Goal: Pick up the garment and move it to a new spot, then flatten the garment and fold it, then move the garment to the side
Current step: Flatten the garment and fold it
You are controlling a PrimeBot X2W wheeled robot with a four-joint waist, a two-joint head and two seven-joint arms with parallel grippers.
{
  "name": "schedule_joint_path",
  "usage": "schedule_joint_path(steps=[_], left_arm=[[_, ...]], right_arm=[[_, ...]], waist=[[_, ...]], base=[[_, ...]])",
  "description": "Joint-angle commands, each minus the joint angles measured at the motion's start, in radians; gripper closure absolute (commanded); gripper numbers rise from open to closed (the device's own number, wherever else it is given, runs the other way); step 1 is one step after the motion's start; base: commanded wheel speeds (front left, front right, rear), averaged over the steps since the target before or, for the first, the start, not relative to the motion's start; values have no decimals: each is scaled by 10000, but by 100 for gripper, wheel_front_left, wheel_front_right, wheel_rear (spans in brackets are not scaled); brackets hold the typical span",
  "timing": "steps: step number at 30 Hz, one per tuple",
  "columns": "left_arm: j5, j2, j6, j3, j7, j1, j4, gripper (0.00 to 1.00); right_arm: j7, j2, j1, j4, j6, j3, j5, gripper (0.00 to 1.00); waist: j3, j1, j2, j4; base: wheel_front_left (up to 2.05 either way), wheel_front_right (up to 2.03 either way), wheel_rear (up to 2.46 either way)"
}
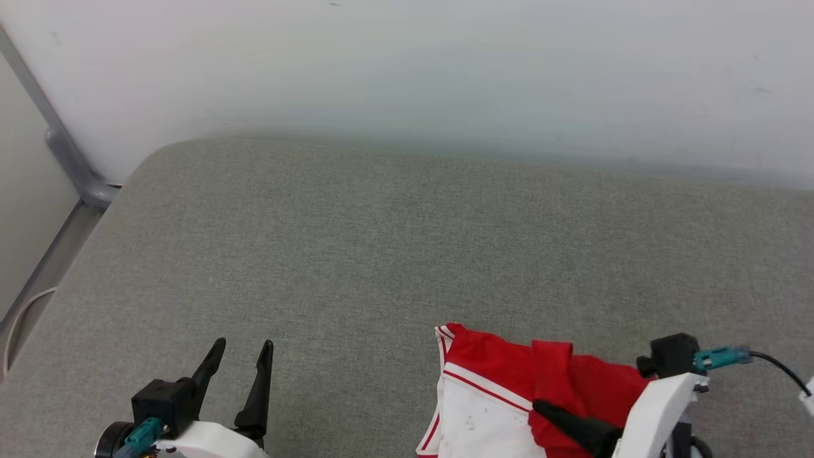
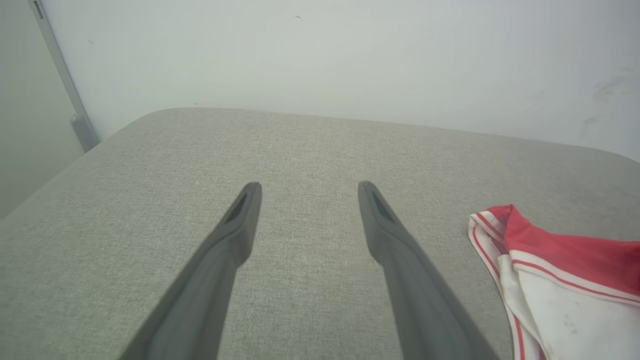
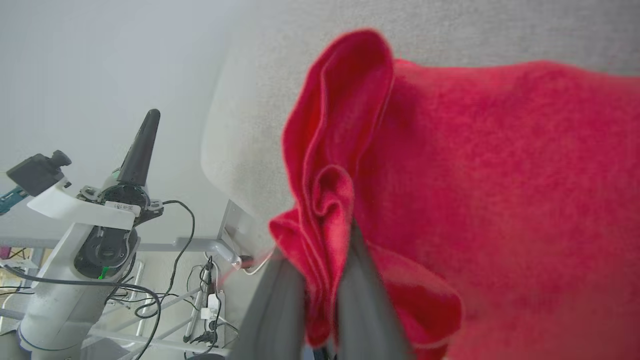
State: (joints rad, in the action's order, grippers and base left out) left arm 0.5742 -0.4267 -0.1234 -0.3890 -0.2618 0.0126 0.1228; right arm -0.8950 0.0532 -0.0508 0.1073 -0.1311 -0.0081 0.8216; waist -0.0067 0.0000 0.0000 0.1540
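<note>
The red and white garment [image 1: 509,394] lies bunched at the near right of the grey padded table [image 1: 381,242]. A white sleeve with red trim faces left. My right gripper [image 1: 540,407] is shut on a fold of the garment's red cloth [image 3: 325,210], which bulges up between its two dark fingers [image 3: 365,300]. At the near left my left gripper [image 1: 241,353] hovers open over bare grey surface, well left of the garment [image 2: 560,290], with nothing between its fingers [image 2: 235,225].
A pale wall [image 1: 445,76] runs along the table's far edge. A grey metal rail [image 1: 63,146] stands at the far left corner. The table's left edge drops off beside my left arm. Cables and a frame [image 3: 190,270] lie beyond the table's edge.
</note>
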Motion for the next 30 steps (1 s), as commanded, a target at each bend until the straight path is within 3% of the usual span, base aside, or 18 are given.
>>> schedule_joint_path(steps=[1,9,18,19,20,30], left_arm=[[-84,44,34,39,-40,-120,32,0],[-154,114,127,38,-40,-71,82,0],[-198,197,167,-21,-32,115,144,0],[-198,202,163,-11,-32,101,149,0],[-204,203,162,-4,-32,82,155,0],[-208,143,123,17,-20,-14,147,0]], right_arm=[[377,-42,43,-240,8,356,281,100],[2221,-38,802,-1901,8,2010,816,100],[3657,-38,1860,-4316,8,2445,571,100],[3764,-38,1947,-4486,8,2552,616,58],[3836,-38,2025,-4611,8,2677,663,0],[3829,-31,2297,-4037,8,4091,1802,0]], waist=[[-25,0,0,49],[21,0,0,239],[162,0,0,519],[174,0,0,534],[181,0,0,544],[30,0,0,400]], base=[[0,0,0],[0,0,0],[0,0,0],[0,0,0],[0,0,0],[0,0,0]])
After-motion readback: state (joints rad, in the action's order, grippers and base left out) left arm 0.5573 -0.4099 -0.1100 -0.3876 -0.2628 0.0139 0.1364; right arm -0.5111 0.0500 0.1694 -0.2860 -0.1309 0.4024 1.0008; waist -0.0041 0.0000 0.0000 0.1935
